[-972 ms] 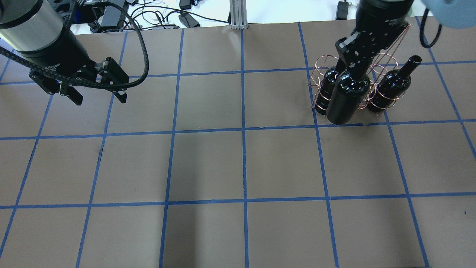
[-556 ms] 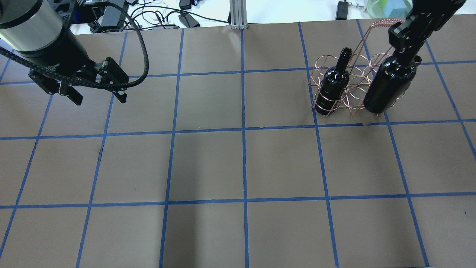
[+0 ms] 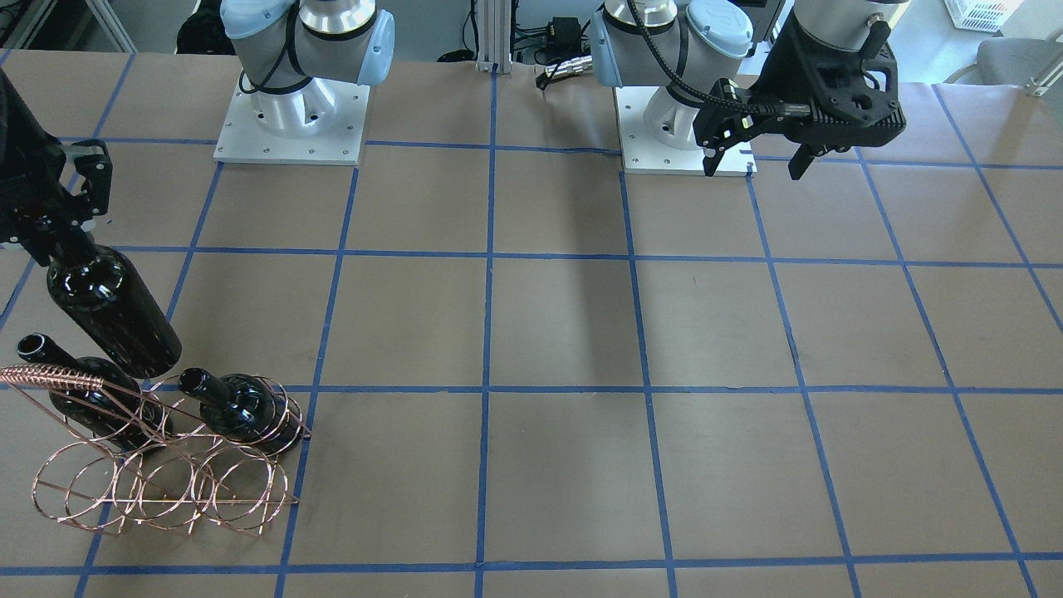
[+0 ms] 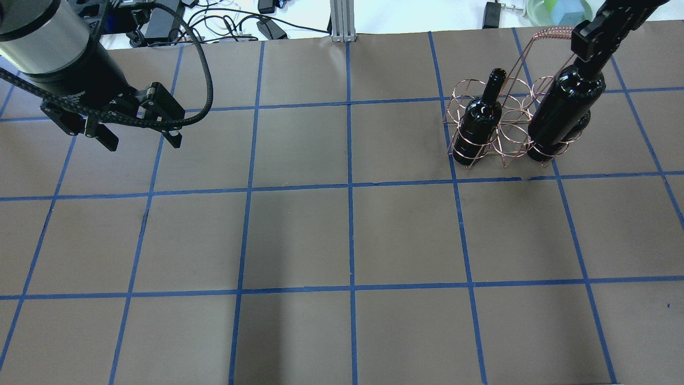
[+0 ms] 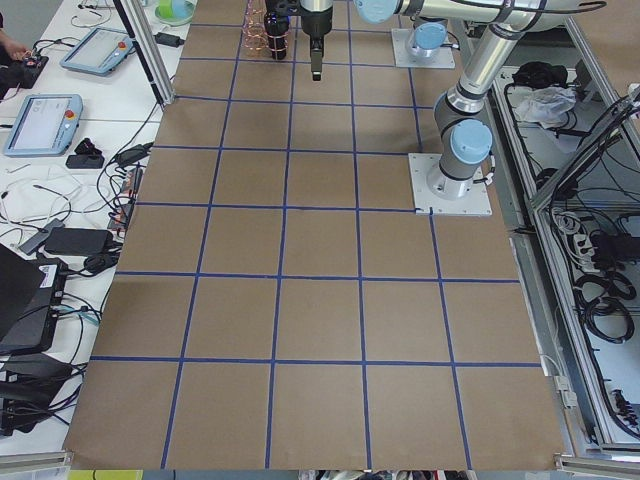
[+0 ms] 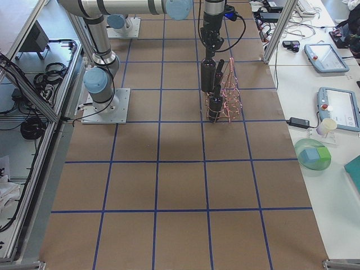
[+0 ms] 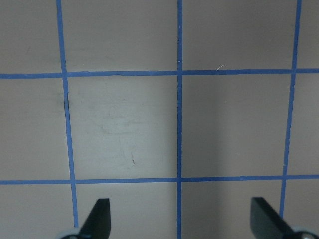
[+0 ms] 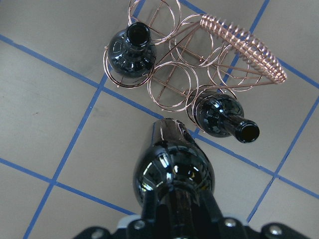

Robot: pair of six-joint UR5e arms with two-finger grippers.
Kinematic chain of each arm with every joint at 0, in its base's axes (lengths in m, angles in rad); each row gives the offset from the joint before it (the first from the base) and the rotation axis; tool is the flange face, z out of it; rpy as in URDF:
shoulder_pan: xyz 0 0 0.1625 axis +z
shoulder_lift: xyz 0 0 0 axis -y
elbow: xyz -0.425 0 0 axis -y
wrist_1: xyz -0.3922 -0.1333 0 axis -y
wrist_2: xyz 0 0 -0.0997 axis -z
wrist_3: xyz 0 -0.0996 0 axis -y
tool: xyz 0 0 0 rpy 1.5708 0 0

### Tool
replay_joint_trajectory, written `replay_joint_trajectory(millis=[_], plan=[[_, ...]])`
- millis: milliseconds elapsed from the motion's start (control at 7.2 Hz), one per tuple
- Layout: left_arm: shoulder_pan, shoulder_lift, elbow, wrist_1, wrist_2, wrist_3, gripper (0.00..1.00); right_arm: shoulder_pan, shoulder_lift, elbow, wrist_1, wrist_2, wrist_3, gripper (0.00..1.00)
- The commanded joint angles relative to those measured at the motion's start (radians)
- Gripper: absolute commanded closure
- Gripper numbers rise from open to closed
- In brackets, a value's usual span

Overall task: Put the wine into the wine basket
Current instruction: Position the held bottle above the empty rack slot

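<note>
My right gripper [image 4: 588, 58] is shut on the neck of a dark wine bottle [image 4: 564, 115] and holds it upright in the air. In the right wrist view this bottle [image 8: 174, 169] hangs just outside the copper wire wine basket [image 8: 172, 84], on the robot's side of its right end. Two more dark bottles stand in the basket's hoops, one [image 4: 481, 120] at the left end and one [image 8: 219, 114] at the right end. In the front view the held bottle [image 3: 108, 311] is above the basket [image 3: 166, 490]. My left gripper [image 4: 141, 138] is open and empty, far to the left.
The basket's coiled handle [image 4: 553, 33] rises next to the right gripper. The table is brown paper with a blue tape grid [image 4: 350, 187]. Cables and power bricks [image 4: 224, 24] lie past the far edge. The left wrist view shows only the bare grid between the fingertips [image 7: 97, 219].
My right gripper has carried the held bottle rightward, from over the basket's middle to its right end. The left bottle in the basket is now uncovered. The left arm has not moved.
</note>
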Motion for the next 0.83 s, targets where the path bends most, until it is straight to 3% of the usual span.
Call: replay_joint_trajectory(millis=[0, 694], plan=[[0.0, 0.0, 0.0, 0.0, 0.001, 0.0, 0.0, -0.001, 0.035, 0.0, -0.064, 0.012, -0.002, 1.0], [0.0, 0.002, 0.0, -0.002, 0.001, 0.0, 0.0, 0.001, 0.09, -0.006, -0.13, 0.052, -0.002, 1.0]])
